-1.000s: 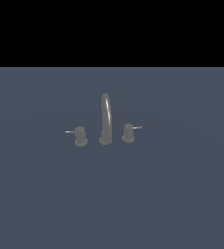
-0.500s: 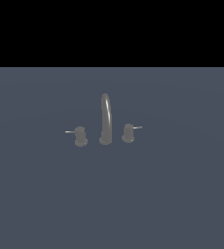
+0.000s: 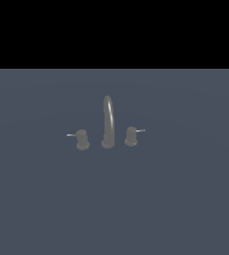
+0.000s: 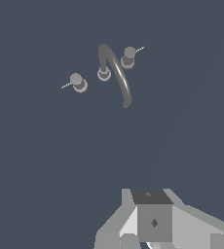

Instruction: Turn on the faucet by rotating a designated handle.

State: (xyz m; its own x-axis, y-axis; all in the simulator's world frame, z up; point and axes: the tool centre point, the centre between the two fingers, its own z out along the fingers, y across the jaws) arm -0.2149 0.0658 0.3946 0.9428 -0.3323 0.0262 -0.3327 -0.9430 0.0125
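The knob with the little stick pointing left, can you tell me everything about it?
The handle is a small grey, metal-looking cylinder with a flared base, standing upright on the flat blue-grey surface. A thin pale lever pokes out sideways toward the exterior view's left. It sits apart from the tall arched spout, on the spout's left in that view. Nothing touches it.

No legible text, labels, brands or numbers anywhere — neither view shows a single readable mark.
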